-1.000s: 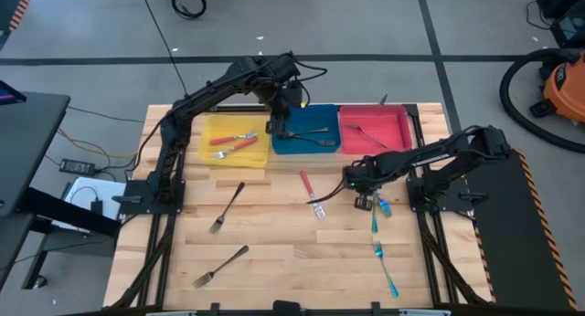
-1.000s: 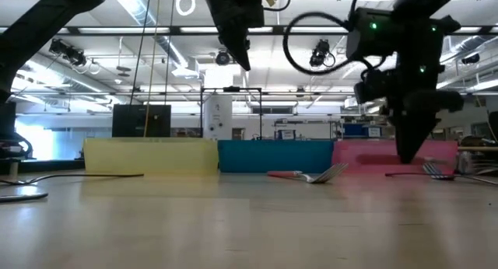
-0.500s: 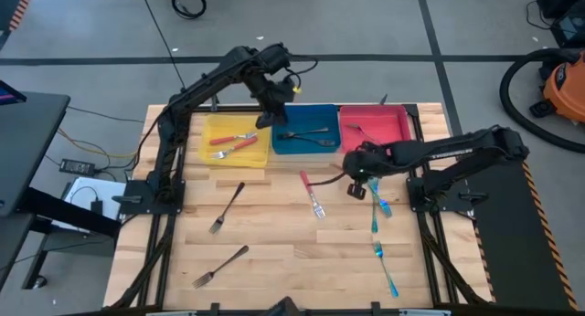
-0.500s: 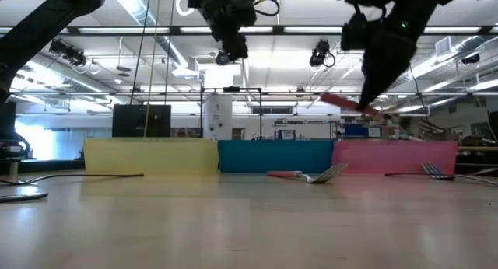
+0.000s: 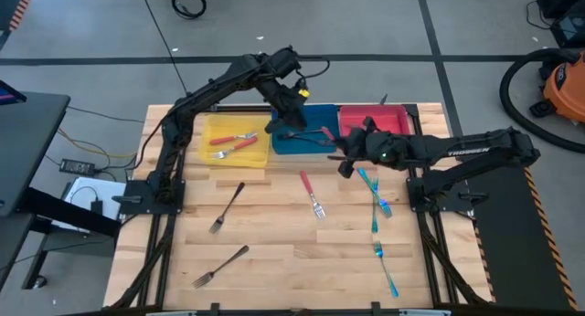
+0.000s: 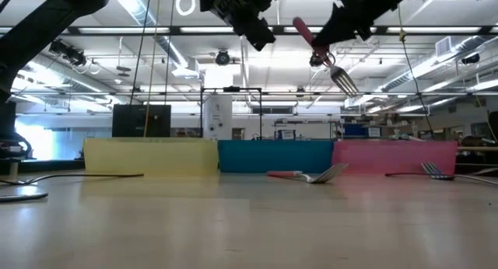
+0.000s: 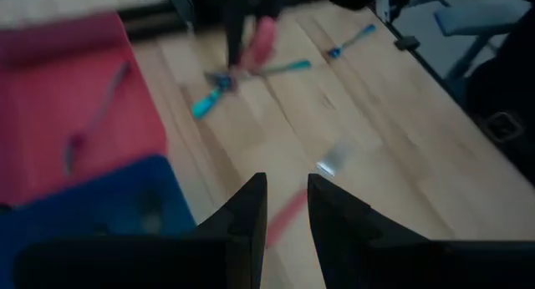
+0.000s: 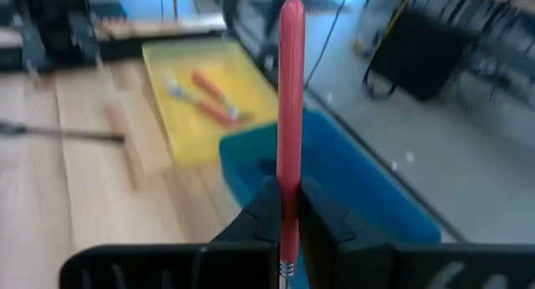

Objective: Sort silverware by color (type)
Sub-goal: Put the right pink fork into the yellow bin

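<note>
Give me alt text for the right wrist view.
The right gripper is shut on a red-handled fork that stands up between its fingers. Beyond lie a blue bin and a yellow bin holding two red-handled utensils.

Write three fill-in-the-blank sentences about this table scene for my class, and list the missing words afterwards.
1. The right gripper is shut on a fork with a ____ handle.
2. The bin between the yellow bin and the red bin is ____.
3. The yellow bin holds ____ red-handled utensils.

Missing words: red; blue; two
</note>
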You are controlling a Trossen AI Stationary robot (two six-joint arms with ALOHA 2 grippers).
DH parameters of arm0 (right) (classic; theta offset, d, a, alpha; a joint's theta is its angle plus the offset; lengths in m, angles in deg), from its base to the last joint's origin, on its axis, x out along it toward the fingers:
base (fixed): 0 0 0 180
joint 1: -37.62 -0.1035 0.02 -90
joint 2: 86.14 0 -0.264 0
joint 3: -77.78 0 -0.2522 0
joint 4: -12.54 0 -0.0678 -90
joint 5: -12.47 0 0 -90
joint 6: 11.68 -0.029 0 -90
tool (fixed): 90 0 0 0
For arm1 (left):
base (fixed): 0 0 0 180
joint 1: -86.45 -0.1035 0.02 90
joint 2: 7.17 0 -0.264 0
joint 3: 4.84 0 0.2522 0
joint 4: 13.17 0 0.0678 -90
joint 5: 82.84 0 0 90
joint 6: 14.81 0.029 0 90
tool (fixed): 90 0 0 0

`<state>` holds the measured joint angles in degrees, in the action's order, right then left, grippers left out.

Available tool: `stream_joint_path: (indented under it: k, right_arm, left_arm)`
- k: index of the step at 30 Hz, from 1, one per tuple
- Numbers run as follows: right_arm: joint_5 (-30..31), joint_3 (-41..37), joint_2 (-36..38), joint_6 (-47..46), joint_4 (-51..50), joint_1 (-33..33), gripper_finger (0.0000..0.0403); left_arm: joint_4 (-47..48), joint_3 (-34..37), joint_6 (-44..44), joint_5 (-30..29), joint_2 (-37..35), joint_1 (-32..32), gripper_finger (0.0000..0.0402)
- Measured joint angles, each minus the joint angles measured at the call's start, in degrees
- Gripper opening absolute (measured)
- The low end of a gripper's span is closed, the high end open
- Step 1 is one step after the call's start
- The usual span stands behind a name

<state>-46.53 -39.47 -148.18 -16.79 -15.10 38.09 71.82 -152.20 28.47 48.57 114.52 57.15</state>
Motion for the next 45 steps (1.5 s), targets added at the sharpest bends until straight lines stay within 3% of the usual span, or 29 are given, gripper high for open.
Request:
stream_joint_path:
  k: [10,23,45]
  right_arm:
    - [1.6,0.0,-0.1,10.9,15.6,0.0,0.0023]
    - [5.6,0.0,-0.1,14.8,16.8,-0.6,0.0023]
    - [7.2,0.1,-0.2,15.3,17.4,-1.9,0.0023]
  left_arm:
    - [-14.4,0.0,-5.2,-0.2,0.0,2.2,0.0089]
    - [-19.0,0.0,-5.4,-7.8,-0.1,6.4,0.0089]
    - [-22.3,-0.1,-6.6,-6.0,-2.4,6.3,0.0089]
